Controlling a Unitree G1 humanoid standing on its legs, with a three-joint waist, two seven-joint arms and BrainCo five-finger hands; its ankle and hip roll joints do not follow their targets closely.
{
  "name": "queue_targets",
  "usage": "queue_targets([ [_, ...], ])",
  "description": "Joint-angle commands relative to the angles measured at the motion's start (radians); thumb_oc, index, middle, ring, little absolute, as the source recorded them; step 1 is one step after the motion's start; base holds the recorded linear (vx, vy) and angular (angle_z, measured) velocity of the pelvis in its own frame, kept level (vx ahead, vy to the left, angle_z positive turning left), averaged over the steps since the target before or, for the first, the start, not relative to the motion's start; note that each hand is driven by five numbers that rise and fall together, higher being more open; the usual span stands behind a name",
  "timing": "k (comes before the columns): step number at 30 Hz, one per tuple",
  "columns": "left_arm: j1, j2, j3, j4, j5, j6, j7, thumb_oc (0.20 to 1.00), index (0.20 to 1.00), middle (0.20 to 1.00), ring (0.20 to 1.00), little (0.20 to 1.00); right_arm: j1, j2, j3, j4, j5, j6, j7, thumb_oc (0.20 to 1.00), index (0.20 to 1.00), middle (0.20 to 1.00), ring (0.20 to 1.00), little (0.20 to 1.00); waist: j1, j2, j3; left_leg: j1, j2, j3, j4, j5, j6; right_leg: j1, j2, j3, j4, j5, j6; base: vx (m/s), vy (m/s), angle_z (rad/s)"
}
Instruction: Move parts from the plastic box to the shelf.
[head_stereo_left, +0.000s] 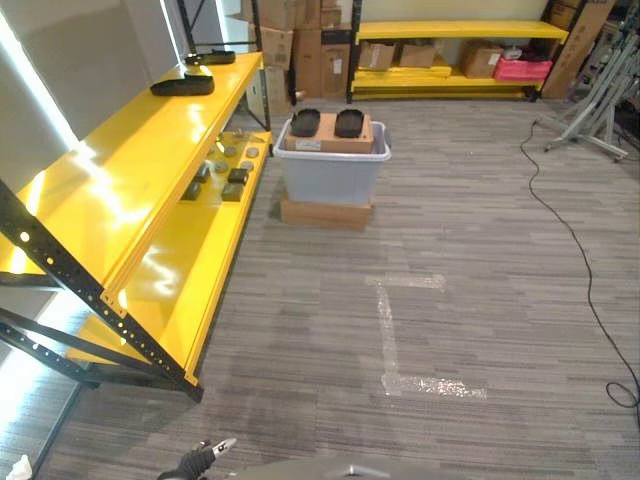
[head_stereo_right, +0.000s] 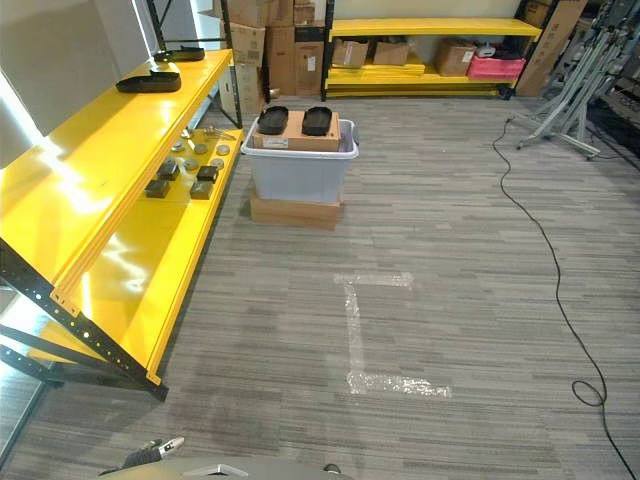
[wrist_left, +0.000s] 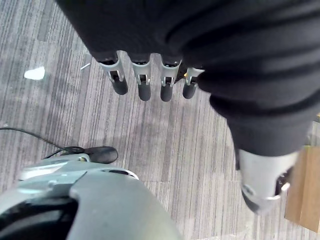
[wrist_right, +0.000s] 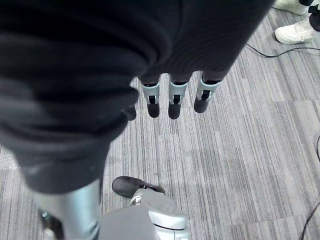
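Note:
The grey plastic box (head_stereo_left: 330, 172) stands on a flat cardboard base on the carpet, well ahead of me. In it sits a cardboard box with two black oval parts (head_stereo_left: 305, 122) (head_stereo_left: 349, 122) on top. To the left runs the yellow shelf (head_stereo_left: 120, 165). Its upper board carries two black parts (head_stereo_left: 183, 85), and its lower board holds several small dark and round parts (head_stereo_left: 225, 175). My left hand (wrist_left: 142, 85) hangs low over the carpet with straight fingers and holds nothing; it also shows at the bottom edge (head_stereo_left: 205, 458). My right hand (wrist_right: 175, 100) hangs the same way, empty.
Cardboard boxes (head_stereo_left: 300, 40) are stacked behind the plastic box. A second yellow rack (head_stereo_left: 455, 55) with boxes and a pink crate (head_stereo_left: 522, 68) lines the far wall. A metal stand (head_stereo_left: 600, 100) is at the right. White tape marks (head_stereo_left: 390, 340) lie on the carpet. A person's shoes (wrist_right: 297, 32) are nearby.

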Motion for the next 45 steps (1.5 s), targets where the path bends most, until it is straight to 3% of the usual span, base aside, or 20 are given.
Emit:
queue_targets([
  [1, -0.053, 0.021, -0.023, 0.022, 0.007, -0.042, -0.006, 1.0, 1.0, 1.0, 1.0, 1.0, -0.066, -0.008, 0.017, 0.08, -0.021, -0.014, -0.015, 1.0, 1.0, 1.0, 1.0, 1.0, 0.021, -0.001, 0.019, 0.002, 0.01, 0.073, -0.003, -0.071, -0.021, 0.028, -0.041, -0.02, -0.003, -0.068, 0.099, 0.0, 0.0, 0.0],
  [8, -0.05, 0.018, -0.001, 0.02, -0.047, -0.033, 0.005, 1.0, 1.0, 1.0, 1.0, 1.0, -0.061, -0.002, 0.025, 0.076, -0.038, -0.024, -0.022, 1.0, 1.0, 1.0, 1.0, 1.0, 0.02, -0.003, 0.014, 0.003, 0.012, 0.078, -0.003, -0.072, -0.022, 0.031, -0.041, -0.024, -0.003, -0.07, 0.097, 0.0, 0.0, 0.0],
  [9, -0.051, 0.014, 0.01, 0.03, -0.077, -0.004, 0.013, 1.0, 1.0, 1.0, 1.0, 1.0, -0.06, 0.002, 0.03, 0.074, -0.047, -0.026, -0.041, 1.0, 1.0, 1.0, 1.0, 1.0, 0.02, -0.003, 0.012, 0.003, 0.014, 0.079, -0.003, -0.071, -0.023, 0.032, -0.041, -0.024, -0.003, -0.07, 0.097, 0.01, -0.002, -0.04],
  [13, -0.052, 0.005, 0.029, 0.053, -0.088, 0.01, 0.027, 1.0, 1.0, 1.0, 1.0, 1.0, -0.063, 0.004, 0.033, 0.066, -0.052, -0.056, -0.067, 1.0, 1.0, 1.0, 1.0, 1.0, 0.021, -0.004, 0.013, 0.006, 0.014, 0.078, -0.001, -0.071, -0.022, 0.038, -0.042, -0.026, -0.003, -0.07, 0.095, 0.02, 0.009, -0.07],
  [18, -0.057, -0.002, 0.033, 0.084, -0.08, 0.013, 0.042, 1.0, 1.0, 1.0, 1.0, 1.0, -0.066, 0.006, 0.037, 0.066, -0.061, -0.012, -0.057, 1.0, 1.0, 1.0, 1.0, 1.0, 0.021, -0.002, 0.009, 0.011, 0.013, 0.076, -0.002, -0.073, -0.021, 0.045, -0.041, -0.029, -0.003, -0.072, 0.094, 0.01, 0.005, 0.0],
  [30, -0.066, -0.007, 0.035, 0.111, -0.064, 0.023, 0.044, 1.0, 1.0, 1.0, 1.0, 1.0, -0.062, 0.009, 0.047, 0.073, -0.055, -0.014, -0.032, 1.0, 1.0, 1.0, 1.0, 1.0, 0.027, -0.01, 0.005, 0.015, 0.009, 0.068, -0.002, -0.073, -0.019, 0.053, -0.043, -0.038, -0.003, -0.07, 0.096, 0.01, 0.003, 0.0],
  [37, -0.07, -0.01, 0.028, 0.111, -0.075, 0.063, 0.028, 1.0, 1.0, 1.0, 1.0, 1.0, -0.066, 0.011, 0.046, 0.071, -0.048, -0.004, -0.025, 1.0, 1.0, 1.0, 1.0, 1.0, 0.028, -0.009, 0.007, 0.014, 0.007, 0.062, 0.0, -0.073, -0.017, 0.054, -0.043, -0.036, -0.003, -0.069, 0.096, 0.0, 0.0, 0.0],
  [45, -0.084, -0.009, 0.036, 0.128, -0.088, 0.029, 0.034, 1.0, 1.0, 1.0, 1.0, 1.0, -0.067, 0.012, 0.043, 0.071, 0.0, -0.034, -0.038, 1.0, 1.0, 1.0, 1.0, 1.0, 0.024, -0.009, 0.005, 0.017, 0.007, 0.068, 0.0, -0.072, -0.018, 0.058, -0.044, -0.038, -0.002, -0.068, 0.096, 0.0, 0.0, 0.0],
])
